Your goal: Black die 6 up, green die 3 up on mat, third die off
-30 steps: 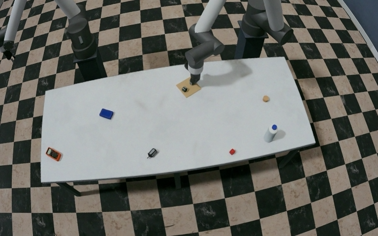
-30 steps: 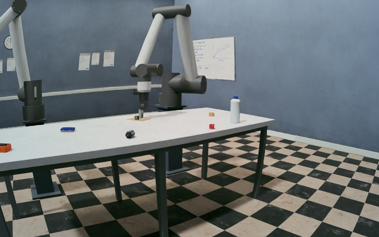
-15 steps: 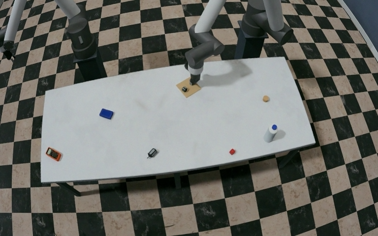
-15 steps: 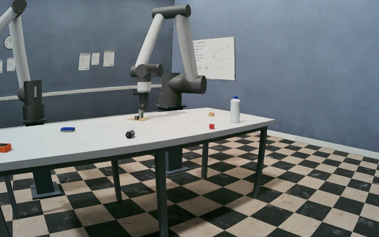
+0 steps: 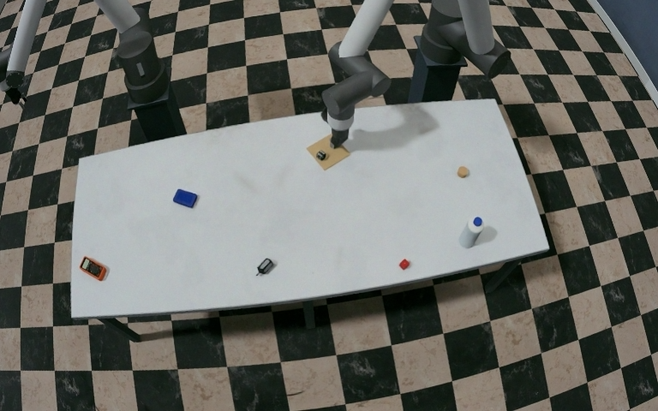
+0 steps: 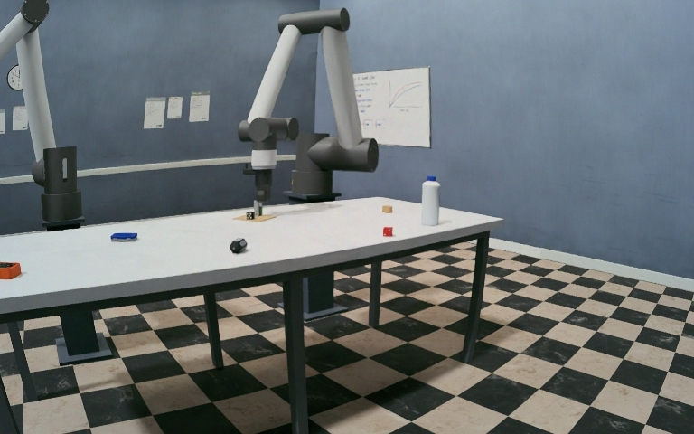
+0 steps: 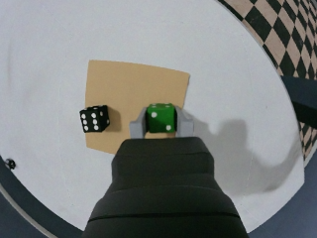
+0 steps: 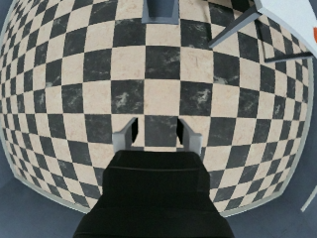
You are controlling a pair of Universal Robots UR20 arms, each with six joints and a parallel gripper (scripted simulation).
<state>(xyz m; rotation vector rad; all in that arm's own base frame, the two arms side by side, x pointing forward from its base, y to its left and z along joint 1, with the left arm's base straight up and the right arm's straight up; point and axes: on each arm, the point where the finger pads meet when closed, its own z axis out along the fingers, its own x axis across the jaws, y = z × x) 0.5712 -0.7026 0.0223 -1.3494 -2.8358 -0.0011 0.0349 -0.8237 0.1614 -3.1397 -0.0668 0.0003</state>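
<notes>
My left gripper [image 5: 335,145] [image 6: 258,210] [image 7: 160,114] is shut on the green die [image 6: 260,210] [image 7: 160,119], low over the tan mat [image 5: 341,154] [image 7: 106,71] near one edge. Two pips show on its upper face. Any gap under it cannot be told; the top view does not show the die. The black die [image 5: 320,155] [image 6: 249,215] [image 7: 94,119] sits flat on the mat near the opposite edge, its upper face showing six pips. The red die [image 5: 403,264] [image 6: 388,231] lies off the mat near the table's front edge. My right gripper [image 5: 20,101] [image 8: 158,125] is open and empty, away from the table.
A blue box [image 5: 184,198] [image 6: 124,237], an orange meter [image 5: 92,268] [image 6: 9,270] and a dark faceted object [image 5: 265,265] [image 6: 238,245] lie on the table. A white bottle [image 5: 470,234] [image 6: 430,202] and a small wooden piece [image 5: 462,171] [image 6: 387,209] stand toward the right end.
</notes>
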